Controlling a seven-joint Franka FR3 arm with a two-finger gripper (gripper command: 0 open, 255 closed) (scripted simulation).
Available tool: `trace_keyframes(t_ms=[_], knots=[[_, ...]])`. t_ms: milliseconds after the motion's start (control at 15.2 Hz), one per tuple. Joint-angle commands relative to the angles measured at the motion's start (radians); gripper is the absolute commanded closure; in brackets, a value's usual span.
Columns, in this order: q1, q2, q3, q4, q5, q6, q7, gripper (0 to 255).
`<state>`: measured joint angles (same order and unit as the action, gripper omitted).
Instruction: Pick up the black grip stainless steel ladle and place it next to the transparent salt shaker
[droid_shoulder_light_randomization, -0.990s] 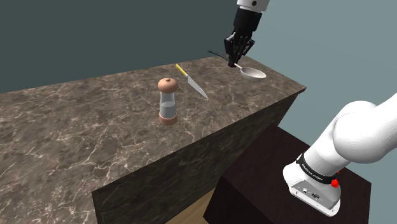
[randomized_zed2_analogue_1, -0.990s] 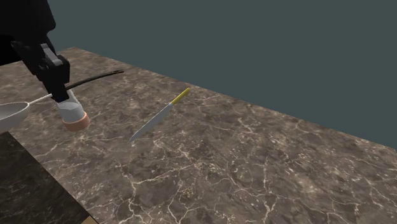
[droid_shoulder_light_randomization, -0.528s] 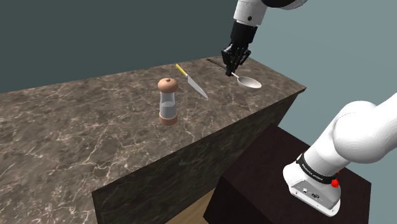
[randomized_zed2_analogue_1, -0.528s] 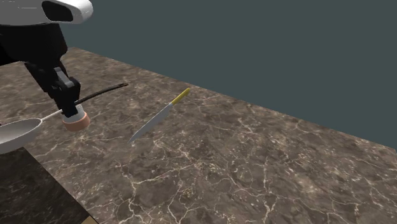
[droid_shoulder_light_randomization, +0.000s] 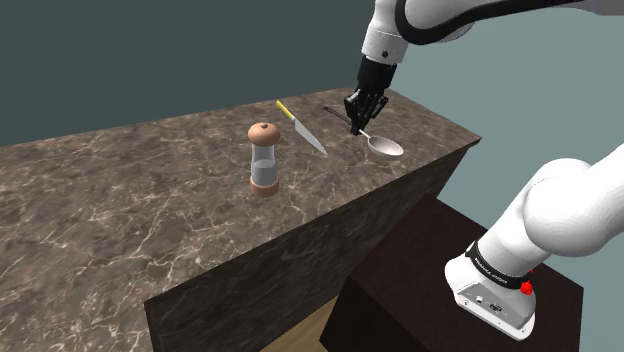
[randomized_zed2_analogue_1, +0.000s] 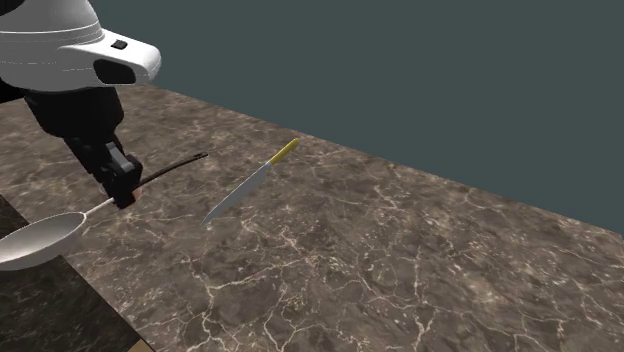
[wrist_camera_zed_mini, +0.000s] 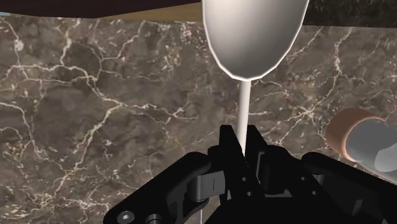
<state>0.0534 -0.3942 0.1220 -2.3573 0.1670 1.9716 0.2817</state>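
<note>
My gripper (droid_shoulder_light_randomization: 359, 113) is shut on the ladle (droid_shoulder_light_randomization: 388, 147), clasping its thin pale stem just behind the shallow silvery bowl. The ladle's black grip (randomized_zed2_analogue_1: 176, 166) sticks out behind the fingers. In the wrist view the bowl (wrist_camera_zed_mini: 254, 32) points away from the gripper (wrist_camera_zed_mini: 242, 145), over the marble counter. The salt shaker (droid_shoulder_light_randomization: 264, 158), clear glass with a brown cap and base, stands upright toward the shoulder view's left of the gripper, apart from it. It appears beside the fingers in the wrist view as the shaker (wrist_camera_zed_mini: 364, 144). In the second exterior view the gripper (randomized_zed2_analogue_1: 122, 187) holds the ladle bowl (randomized_zed2_analogue_1: 40, 240) low over the counter.
A knife (droid_shoulder_light_randomization: 302, 128) with a yellow handle lies flat on the brown marble counter (droid_shoulder_light_randomization: 120, 210) between the shaker and the gripper. The counter's near edge (droid_shoulder_light_randomization: 430, 160) runs just beyond the ladle bowl. The dark stand (droid_shoulder_light_randomization: 420, 270) sits below it.
The gripper has carried the ladle down and toward the shoulder view's left, closer to the counter and the knife. The shaker and the knife have stayed put.
</note>
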Motion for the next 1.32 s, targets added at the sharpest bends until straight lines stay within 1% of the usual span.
trace_keyframes(t_ms=[0,660,1254], knots=[[0.001,0.007,0.002,-0.021,0.002,0.029,-0.002,255],[0.004,0.056,0.010,-0.116,0.012,0.173,-0.016,255],[0.008,0.124,0.017,-0.184,0.022,0.308,-0.029,255]])
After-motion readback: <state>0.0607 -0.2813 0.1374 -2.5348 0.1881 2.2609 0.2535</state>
